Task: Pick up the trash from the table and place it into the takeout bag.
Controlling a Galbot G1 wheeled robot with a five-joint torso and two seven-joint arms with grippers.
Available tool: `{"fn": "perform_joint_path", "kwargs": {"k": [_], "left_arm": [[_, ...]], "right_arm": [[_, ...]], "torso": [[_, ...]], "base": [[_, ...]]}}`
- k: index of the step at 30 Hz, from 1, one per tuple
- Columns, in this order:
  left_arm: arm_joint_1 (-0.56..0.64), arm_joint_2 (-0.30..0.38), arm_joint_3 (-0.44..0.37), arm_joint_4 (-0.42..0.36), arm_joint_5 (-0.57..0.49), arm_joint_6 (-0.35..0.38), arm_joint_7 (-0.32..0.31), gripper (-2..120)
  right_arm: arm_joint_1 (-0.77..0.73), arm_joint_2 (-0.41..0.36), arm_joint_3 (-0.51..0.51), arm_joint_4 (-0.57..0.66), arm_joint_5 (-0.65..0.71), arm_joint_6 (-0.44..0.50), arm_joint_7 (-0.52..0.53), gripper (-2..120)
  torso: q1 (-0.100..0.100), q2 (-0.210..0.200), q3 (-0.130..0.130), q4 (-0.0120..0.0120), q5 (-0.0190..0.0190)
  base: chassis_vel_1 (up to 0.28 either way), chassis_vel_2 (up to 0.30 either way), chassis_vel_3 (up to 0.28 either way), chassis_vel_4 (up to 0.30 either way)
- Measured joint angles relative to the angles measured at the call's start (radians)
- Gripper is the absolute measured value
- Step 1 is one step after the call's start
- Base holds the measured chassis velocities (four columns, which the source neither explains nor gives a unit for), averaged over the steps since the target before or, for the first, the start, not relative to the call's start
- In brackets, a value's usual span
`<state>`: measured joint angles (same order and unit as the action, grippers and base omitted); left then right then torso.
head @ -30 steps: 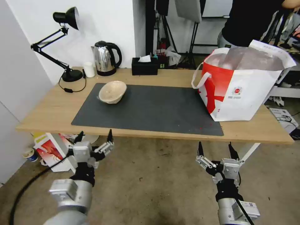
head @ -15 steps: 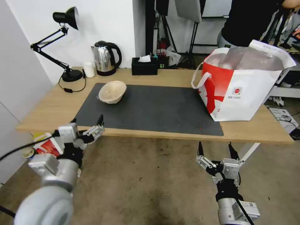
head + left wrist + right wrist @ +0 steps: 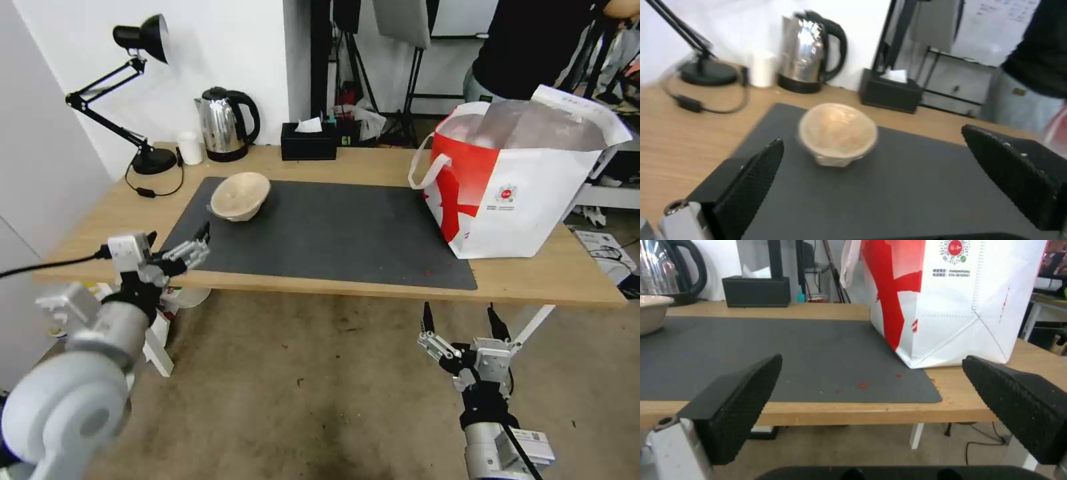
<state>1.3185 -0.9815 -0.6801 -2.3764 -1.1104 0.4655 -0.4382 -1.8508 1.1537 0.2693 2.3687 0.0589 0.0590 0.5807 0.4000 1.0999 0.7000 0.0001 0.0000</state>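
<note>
Left gripper [image 3: 175, 245] is up at the near left edge of the counter [image 3: 373, 167], jaws spread wide and holding nothing, pointed across the mat toward the shallow beige bowl [image 3: 240, 195]. From the left wrist view the bowl [image 3: 837, 133] sits framed between the two fingertips [image 3: 756, 173], well ahead of them and apart from both, tilted on the dark grey mat [image 3: 320, 230]. Right gripper [image 3: 460, 318] is held in front of the counter's near edge, above tabletop height, jaws also parted and empty. Off that side, the takeout bag [image 3: 527, 180] stands upright on the counter's right end, its near corner resting on the mat's right edge, foil lining showing at the open top. In the right wrist view the bag [image 3: 951, 300] rises just beyond the counter edge, with a few red specks [image 3: 862, 384] on the mat before it. Behind the bowl, along the back, stand a steel kettle [image 3: 225, 125], a small white cup [image 3: 190, 147], a black desk lamp [image 3: 137, 93] and a black tissue box [image 3: 309, 141].
</note>
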Motion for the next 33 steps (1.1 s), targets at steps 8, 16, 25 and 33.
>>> {"fn": "perform_joint_path", "kwargs": {"k": [8, 16, 25, 33], "left_arm": [[-0.248, 0.083, 0.044, 0.146, -0.394, 0.039, -0.085, 100], [-0.438, 0.112, 0.091, 0.348, -0.686, 0.110, -0.149, 100], [-0.554, 0.119, 0.131, 0.441, -0.800, 0.177, -0.229, 100], [-0.646, 0.124, 0.188, 0.525, -0.861, 0.250, -0.277, 100]], "right_arm": [[0.000, 0.000, 0.000, 0.000, 0.000, 0.000, 0.000, 100], [0.000, 0.000, 0.000, 0.000, 0.000, 0.000, 0.000, 100], [0.000, 0.000, 0.000, 0.000, 0.000, 0.000, 0.000, 100], [0.000, 0.000, 0.000, 0.000, 0.000, 0.000, 0.000, 100]], "torso": [[0.000, 0.000, 0.000, 0.0000, -0.0001], [0.000, 0.000, 0.000, -0.0003, -0.0002], [0.000, 0.000, 0.000, -0.0001, -0.0001], [0.000, 0.000, 0.000, -0.0002, 0.0002]], "base": [[0.000, 0.000, 0.000, 0.000], [0.000, 0.000, 0.000, 0.000], [0.000, 0.000, 0.000, 0.000], [0.000, 0.000, 0.000, 0.000]]}}
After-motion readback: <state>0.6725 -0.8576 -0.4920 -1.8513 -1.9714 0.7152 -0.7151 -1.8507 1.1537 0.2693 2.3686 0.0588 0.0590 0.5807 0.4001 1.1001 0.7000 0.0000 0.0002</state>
